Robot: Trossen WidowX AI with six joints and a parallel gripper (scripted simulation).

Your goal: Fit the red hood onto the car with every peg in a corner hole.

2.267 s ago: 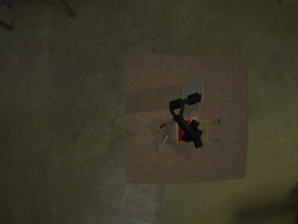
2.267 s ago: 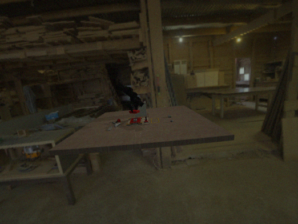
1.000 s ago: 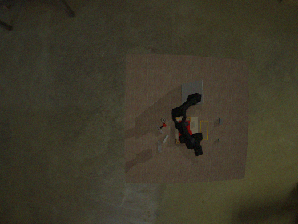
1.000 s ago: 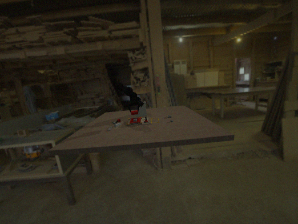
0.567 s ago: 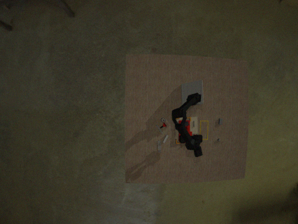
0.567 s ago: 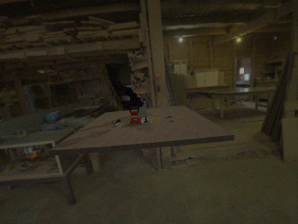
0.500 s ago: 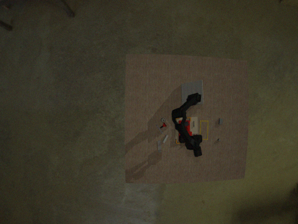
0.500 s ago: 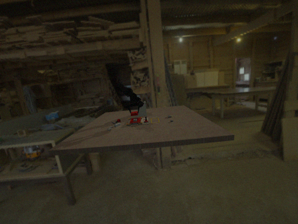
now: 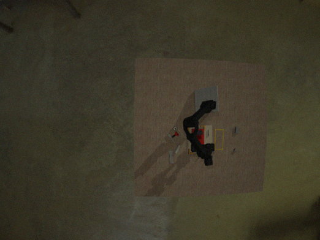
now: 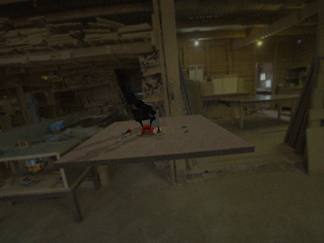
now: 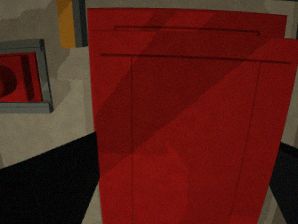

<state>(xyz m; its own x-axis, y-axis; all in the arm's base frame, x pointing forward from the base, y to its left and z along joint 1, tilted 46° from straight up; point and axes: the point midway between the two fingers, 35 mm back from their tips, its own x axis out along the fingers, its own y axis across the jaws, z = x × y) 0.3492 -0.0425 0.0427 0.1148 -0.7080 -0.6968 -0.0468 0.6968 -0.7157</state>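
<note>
Red hood point(image 10: 147, 127) point(image 11: 187, 125), between gripper point(image 10: 146, 124) fingers, above chassis

The red hood point(image 10: 148, 127) point(image 11: 190, 125) looks smooth, matt, like plastic.

Hood point(image 10: 147, 127) point(image 11: 185, 120): red, with thin darker lines on its roof. Arm point(image 9: 190, 122) point(image 10: 133, 100): black. Tabletop point(image 9: 162, 89) point(image 10: 186, 141): muted reddish-brown, faintly streaked. Rectangular outline point(image 9: 223, 139) point(image 10: 172, 131): yellow. Square plate point(image 9: 200, 95): grey. Board under the car point(image 9: 208, 128): cream. Floor point(image 9: 67, 122) point(image 10: 149, 204): mottled olive-brown.
</note>
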